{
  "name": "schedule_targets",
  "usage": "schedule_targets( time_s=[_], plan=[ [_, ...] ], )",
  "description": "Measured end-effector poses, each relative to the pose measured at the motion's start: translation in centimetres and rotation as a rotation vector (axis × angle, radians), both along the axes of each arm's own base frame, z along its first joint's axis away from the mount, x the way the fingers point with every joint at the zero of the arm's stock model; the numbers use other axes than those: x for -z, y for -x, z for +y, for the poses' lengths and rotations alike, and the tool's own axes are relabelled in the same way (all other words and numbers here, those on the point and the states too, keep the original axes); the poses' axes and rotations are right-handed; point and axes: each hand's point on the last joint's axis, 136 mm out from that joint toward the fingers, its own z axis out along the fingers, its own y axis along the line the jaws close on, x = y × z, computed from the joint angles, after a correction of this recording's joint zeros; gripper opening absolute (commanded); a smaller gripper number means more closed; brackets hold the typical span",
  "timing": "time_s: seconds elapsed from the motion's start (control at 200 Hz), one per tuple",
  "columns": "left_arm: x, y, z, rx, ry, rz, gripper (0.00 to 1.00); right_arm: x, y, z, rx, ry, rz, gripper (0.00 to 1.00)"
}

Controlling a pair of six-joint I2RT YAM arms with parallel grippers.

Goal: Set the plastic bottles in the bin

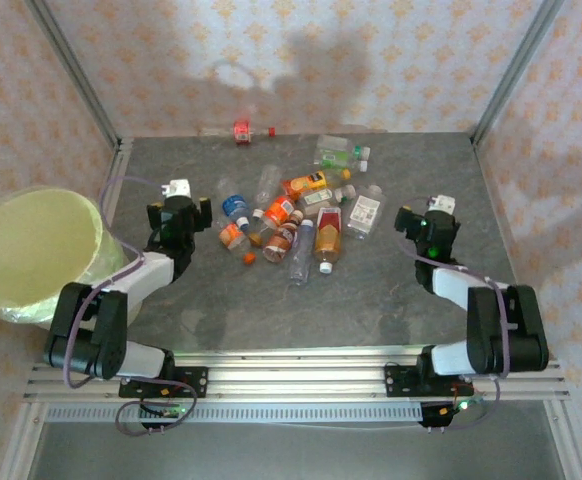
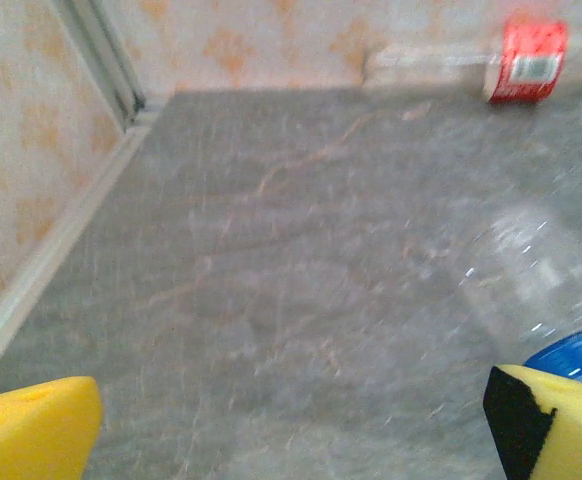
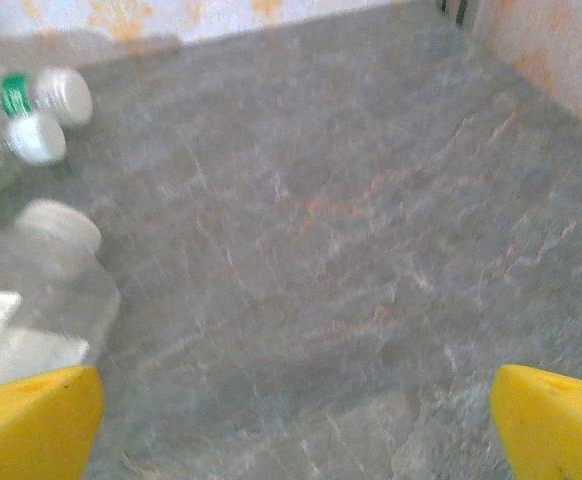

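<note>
While the left tool (image 1: 179, 208) and right tool (image 1: 428, 224) gape empty, plastic bottles (image 1: 328, 235) lie between them.

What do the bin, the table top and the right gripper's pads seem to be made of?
Bin: probably thin plastic, pale yellow-green and translucent; its wall lets light through. Table top: grey, matte, with stone-like veins; real stone or printed laminate, I cannot tell. Right pads: yellow, matte, soft-looking, probably foam; their edges look blunt.
</note>
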Motion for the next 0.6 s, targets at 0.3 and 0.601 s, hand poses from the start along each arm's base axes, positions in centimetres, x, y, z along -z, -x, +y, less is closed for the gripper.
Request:
schedule_targets(
  time_s=[0.3,0.601],
  plan=[
    [-4.6,-0.4,-3.7,-0.009,0.1,0.021,1.0,-6.0,0.8,-1.9,0.195,-0.17,-0.063,0.99],
    [-4.1,-0.4,-7.3,-0.203,0.421,0.151,1.0,-2.3,3.3,-1.1,0.28,-0.359,0.133,0.99]
  ],
)
